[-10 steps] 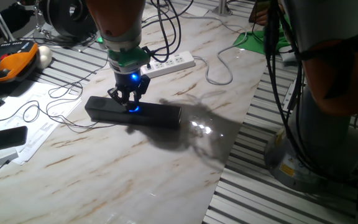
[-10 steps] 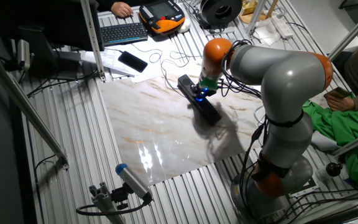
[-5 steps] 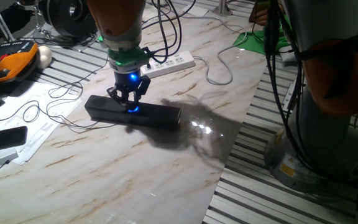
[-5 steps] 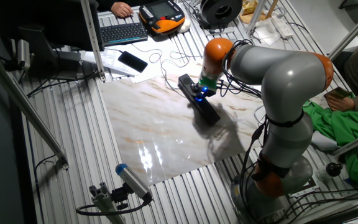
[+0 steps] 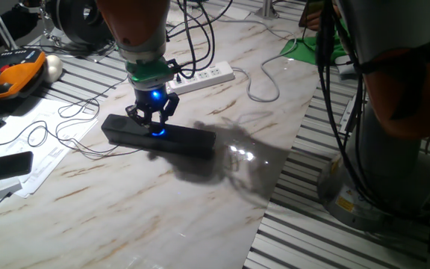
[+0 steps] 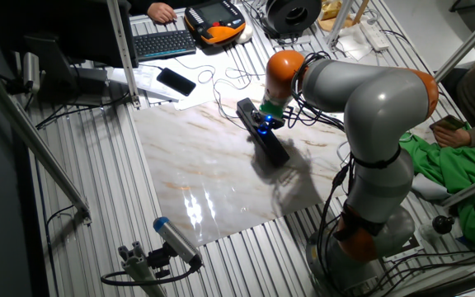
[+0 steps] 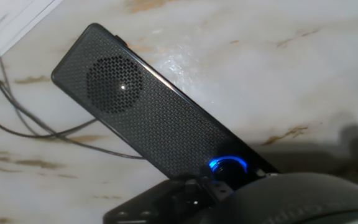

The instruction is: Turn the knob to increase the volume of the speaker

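The speaker [image 5: 178,140] is a long black bar lying on the marble table top, with a thin cable running off its left end. The knob [image 5: 156,131] glows blue at the middle of its face. My gripper [image 5: 153,124] reaches straight down onto the knob, with its fingers closed in around the blue glow. The other fixed view shows the same, with the gripper [image 6: 260,124] on the middle of the speaker [image 6: 274,149]. In the hand view the speaker [image 7: 142,112] runs diagonally. The knob [image 7: 227,166] glows right at my dark fingers [image 7: 194,191], which fill the bottom edge.
A white power strip [image 5: 204,77] lies just behind the speaker. Thin cables [image 5: 66,127] loop to its left over papers [image 5: 28,161]. A flat black device [image 5: 2,166], a keyboard [image 6: 162,41] and an orange-black pendant [image 5: 13,77] lie at the left. The marble top's edge [image 5: 271,202] is on the right.
My hand has shifted a little to the left and turned slightly over the knob. The speaker has nudged slightly left with it.
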### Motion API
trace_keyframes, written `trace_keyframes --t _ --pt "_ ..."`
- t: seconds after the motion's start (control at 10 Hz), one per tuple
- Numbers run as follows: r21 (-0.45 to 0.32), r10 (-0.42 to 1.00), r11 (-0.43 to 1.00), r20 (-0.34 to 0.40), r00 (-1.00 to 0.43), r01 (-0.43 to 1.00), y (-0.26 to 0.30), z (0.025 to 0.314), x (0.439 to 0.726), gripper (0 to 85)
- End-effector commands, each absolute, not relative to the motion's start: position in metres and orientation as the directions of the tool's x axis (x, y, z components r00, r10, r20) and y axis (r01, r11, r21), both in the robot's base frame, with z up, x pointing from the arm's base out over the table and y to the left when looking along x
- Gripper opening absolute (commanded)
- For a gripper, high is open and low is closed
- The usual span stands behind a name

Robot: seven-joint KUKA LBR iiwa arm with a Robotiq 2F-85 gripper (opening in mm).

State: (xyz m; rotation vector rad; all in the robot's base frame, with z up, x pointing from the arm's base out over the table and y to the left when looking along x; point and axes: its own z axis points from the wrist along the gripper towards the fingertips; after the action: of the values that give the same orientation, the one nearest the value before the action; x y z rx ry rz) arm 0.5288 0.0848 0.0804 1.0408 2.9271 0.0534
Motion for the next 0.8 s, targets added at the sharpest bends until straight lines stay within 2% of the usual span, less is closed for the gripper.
trace_keyframes --t 0.0,0.7 --pt "0.048 0.648 0.762 -0.018 -0.762 0.646 0.0852 0.0796 0.5283 0.0" --pt "0.081 0.777 0.629 -0.03 -0.629 0.773 0.088 0.0782 0.5289 0.0"
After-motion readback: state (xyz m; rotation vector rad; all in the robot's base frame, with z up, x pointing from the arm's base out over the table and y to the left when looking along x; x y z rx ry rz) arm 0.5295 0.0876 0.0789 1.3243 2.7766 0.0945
